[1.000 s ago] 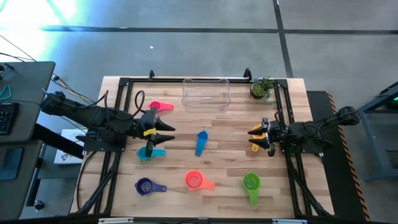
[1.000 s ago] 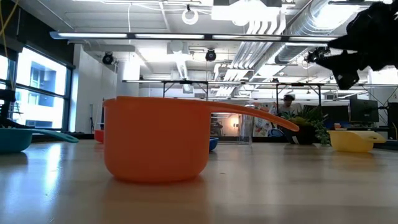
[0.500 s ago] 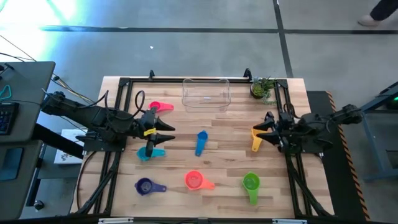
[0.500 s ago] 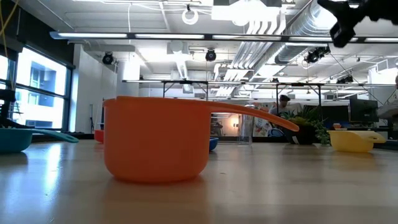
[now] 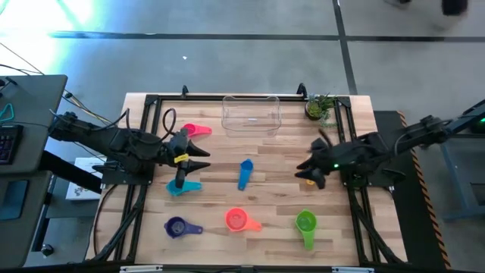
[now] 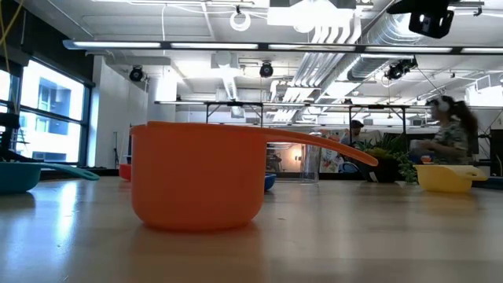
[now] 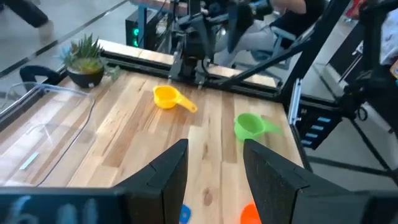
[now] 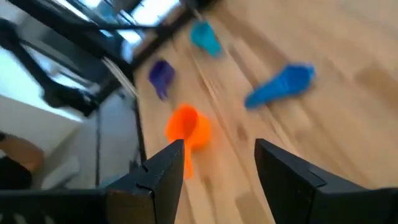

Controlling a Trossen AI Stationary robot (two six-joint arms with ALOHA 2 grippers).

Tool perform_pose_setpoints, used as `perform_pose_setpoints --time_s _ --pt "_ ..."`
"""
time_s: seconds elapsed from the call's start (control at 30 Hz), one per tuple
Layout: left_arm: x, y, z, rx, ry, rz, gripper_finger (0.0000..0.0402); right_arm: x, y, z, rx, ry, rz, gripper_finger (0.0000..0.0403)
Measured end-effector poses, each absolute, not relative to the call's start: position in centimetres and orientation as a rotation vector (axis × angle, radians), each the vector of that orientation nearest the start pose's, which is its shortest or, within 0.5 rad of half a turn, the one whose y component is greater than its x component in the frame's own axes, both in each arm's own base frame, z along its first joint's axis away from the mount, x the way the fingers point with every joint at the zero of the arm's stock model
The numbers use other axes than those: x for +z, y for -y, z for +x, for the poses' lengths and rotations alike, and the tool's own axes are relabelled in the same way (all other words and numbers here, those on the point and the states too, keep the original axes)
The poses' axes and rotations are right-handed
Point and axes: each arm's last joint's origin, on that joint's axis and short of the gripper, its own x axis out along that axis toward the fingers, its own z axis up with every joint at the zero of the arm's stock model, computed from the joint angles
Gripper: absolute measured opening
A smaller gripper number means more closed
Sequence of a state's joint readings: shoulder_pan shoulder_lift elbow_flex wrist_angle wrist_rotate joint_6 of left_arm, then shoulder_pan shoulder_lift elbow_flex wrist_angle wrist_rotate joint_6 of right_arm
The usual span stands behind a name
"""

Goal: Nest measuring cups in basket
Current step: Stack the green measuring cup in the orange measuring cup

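Note:
Seven measuring cups lie apart on the table, each resting on its base: pink [image 5: 195, 130], teal [image 5: 184, 187], blue [image 5: 245, 173], purple [image 5: 180, 226], red-orange [image 5: 240, 221], green [image 5: 306, 224] and yellow [image 7: 166, 97]. The clear basket [image 5: 251, 114] stands at the far edge. My right gripper [image 5: 307, 167] is open, raised high [image 6: 431, 20] and hovers over the yellow cup [image 6: 444, 177], covering most of it in the high view. My left gripper [image 5: 203, 159] is open and waits between the pink and teal cups, pointing toward the table's right.
A small potted plant [image 5: 320, 108] stands at the far right corner beside the basket. Black rails [image 5: 148, 136] run along the table's left, right and far edges. A person [image 6: 449, 137] sits in the room behind the table.
My right gripper has risen well above the table and moved toward the table's left, ending over the yellow cup. The yellow cup has stayed where it was.

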State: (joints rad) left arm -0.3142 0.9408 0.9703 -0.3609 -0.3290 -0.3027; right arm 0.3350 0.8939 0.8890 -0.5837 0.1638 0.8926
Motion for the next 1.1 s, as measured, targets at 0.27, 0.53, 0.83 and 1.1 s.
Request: perform_pose_setpoints --time_s 0.27,0.53,0.83,1.1 --pt "35.2 5.0 19.1 0.074 -0.318 -0.201 0.0147 30.7 -9.0 21.1 -0.268 -0.937 0.808 0.0188" --pt "35.2 5.0 19.1 0.074 -0.32 -0.2 0.0147 28.5 -14.0 23.8 -0.38 -1.094 0.846 0.0188" --pt "35.1 5.0 19.0 0.076 -0.335 -0.195 0.0147 26.3 -18.8 24.8 -0.43 -1.185 0.873 0.0188" --pt "35.0 5.0 19.0 0.078 -0.343 -0.195 0.0147 24.4 -21.4 24.8 -0.481 -1.236 0.871 0.0188"
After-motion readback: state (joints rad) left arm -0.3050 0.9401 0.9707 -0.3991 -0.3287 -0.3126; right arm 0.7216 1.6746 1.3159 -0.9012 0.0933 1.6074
